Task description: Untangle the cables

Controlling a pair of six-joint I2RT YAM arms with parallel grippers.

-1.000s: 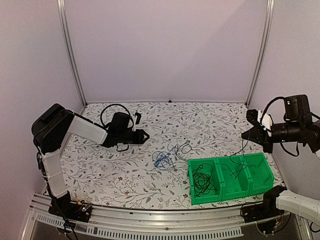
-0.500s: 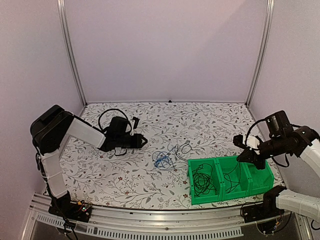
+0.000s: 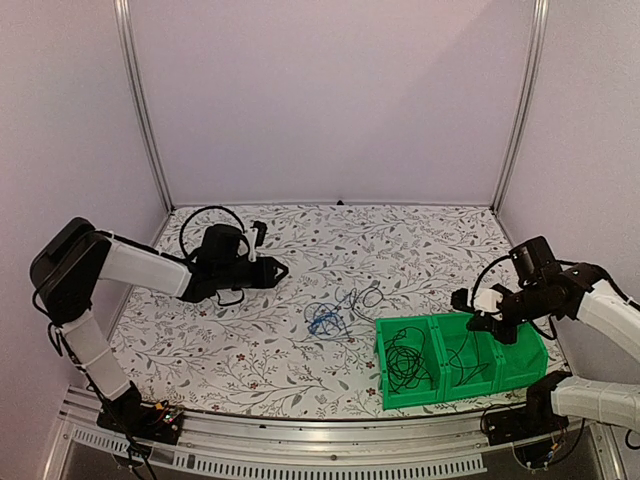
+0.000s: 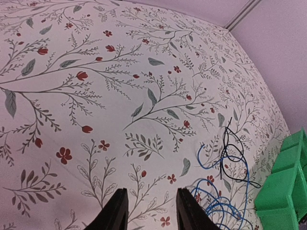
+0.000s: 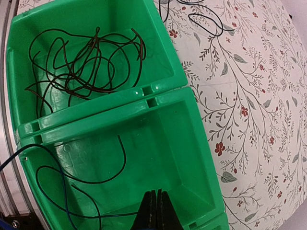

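Near the middle of the surface (image 4: 144, 103), just left of the green bin (image 5: 158, 91): a small knot of blue cable (image 4: 218, 208) with a loose black cable (image 4: 231, 152) looped beside it and crossing it. In the bin's end compartment, a coiled black cable (image 5: 81, 62), already sorted. In the middle compartment, another thin cable (image 5: 103, 177), with the right end effector (image 5: 154, 192) low over it, fingers pressed together and apparently pinching that cable's end. Left end effector (image 4: 151, 191) short of the knot, fingers apart, nothing between them. Expect featherweight, limp, slightly springy wire: no resistance to lifting, but prone to slipping from a pinch, snagging on neighbouring loops and dragging the whole knot along. Best taken at a free end or an outer loop clear of the crossing, never at the dense middle, and pulled slowly.
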